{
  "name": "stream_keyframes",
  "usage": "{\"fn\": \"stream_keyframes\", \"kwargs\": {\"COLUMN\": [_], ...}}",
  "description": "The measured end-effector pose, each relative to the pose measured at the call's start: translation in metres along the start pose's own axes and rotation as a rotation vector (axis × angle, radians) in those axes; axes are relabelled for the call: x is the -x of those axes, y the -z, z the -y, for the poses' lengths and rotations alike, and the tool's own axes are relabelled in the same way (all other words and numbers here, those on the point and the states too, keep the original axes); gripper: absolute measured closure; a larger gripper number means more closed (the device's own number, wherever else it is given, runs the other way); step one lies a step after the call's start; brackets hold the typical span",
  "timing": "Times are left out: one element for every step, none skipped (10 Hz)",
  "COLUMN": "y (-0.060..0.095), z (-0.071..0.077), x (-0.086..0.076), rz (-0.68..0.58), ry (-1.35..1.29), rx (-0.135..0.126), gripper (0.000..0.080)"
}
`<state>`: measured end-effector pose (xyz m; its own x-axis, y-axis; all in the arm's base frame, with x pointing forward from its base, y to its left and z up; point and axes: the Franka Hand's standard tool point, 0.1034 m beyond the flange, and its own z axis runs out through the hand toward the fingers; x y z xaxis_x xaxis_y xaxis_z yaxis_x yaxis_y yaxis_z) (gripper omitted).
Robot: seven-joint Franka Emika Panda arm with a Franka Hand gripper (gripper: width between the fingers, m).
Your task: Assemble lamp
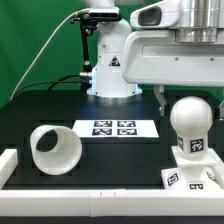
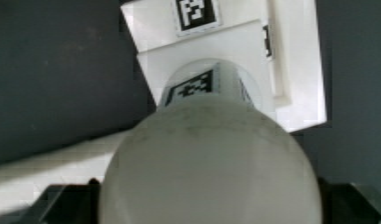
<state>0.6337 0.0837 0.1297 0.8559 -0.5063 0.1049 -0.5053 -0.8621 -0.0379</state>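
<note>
The white bulb (image 1: 190, 122) stands upright on the flat square base (image 1: 188, 180) at the exterior view's right, near the table's front. My gripper (image 1: 188, 101) hangs straight over it. One finger (image 1: 160, 97) shows on each side of the ball. In the wrist view the bulb's ball head (image 2: 205, 160) fills the gap of the gripper (image 2: 208, 206), and both dark fingers (image 2: 71, 203) lie against its sides. Past the ball the base (image 2: 222, 60) shows its square tags. The shade (image 1: 55, 150) lies on its side at the exterior view's left, apart from the rest.
The marker board (image 1: 112, 127) lies flat in the middle of the black table. The robot pedestal (image 1: 112, 70) stands at the back. A white rail (image 1: 90, 206) runs along the front edge and a white block (image 1: 6, 165) sits at the front left.
</note>
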Motion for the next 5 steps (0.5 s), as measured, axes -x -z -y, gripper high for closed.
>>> {"fn": "stream_keyframes", "kwargs": {"y": [-0.0008, -0.0014, -0.0018, -0.0022, -0.0023], "z": [-0.0009, -0.0015, -0.0011, 0.0007, 0.0037], "x": [0.0028, 0.0052, 0.0069, 0.0098, 0.0120], "rz": [0.013, 0.030, 0.045, 0.068, 0.094], "ry": [-0.121, -0.257, -0.392, -0.545, -0.706], "rx": [0.009, 0.014, 0.008, -0.001, -0.016], "gripper": [0.0229, 0.0229, 0.0229, 0.0229, 0.0229]}}
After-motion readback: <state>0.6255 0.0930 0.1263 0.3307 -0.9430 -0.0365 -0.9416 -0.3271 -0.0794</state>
